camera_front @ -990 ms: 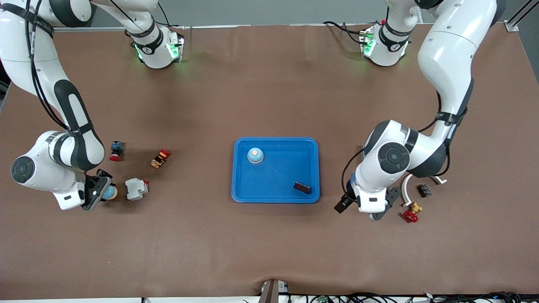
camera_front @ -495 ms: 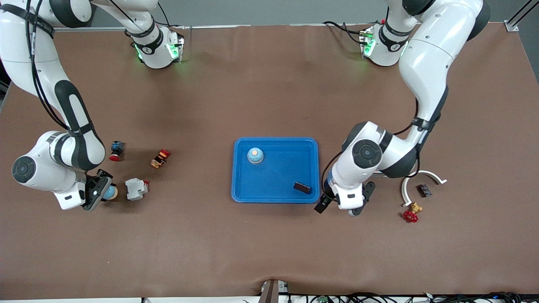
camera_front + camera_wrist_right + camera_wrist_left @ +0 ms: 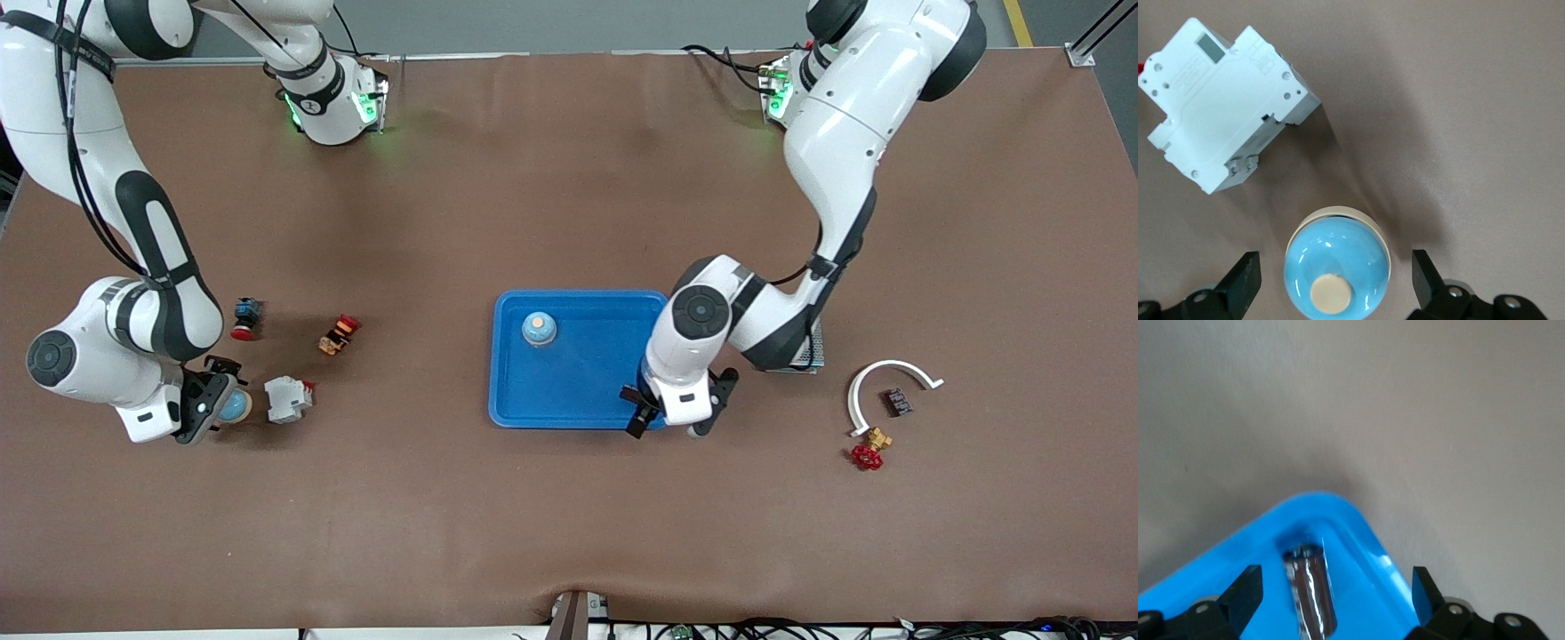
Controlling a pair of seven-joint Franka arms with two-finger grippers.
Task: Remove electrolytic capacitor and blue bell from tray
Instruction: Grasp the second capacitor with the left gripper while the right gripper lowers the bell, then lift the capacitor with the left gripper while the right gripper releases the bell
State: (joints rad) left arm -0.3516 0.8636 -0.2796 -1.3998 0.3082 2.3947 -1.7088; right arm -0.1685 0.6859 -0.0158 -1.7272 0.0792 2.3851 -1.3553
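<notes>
Left gripper (image 3: 1331, 597), lower middle of frame, jaws wide astride capacitor (image 3: 1310, 590) in tray (image 3: 569, 400) corner, set for pickup. Right gripper (image 3: 1331, 280), lower left, spread around bell (image 3: 1337, 267) already on table; second bell (image 3: 539, 328) in tray.

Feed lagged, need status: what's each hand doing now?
Left hand: open, around the capacitor in the tray.
Right hand: open, around a bell.

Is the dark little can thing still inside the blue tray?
Yes. The capacitor lies in a corner of the tray, between the open left gripper's fingers.
</notes>
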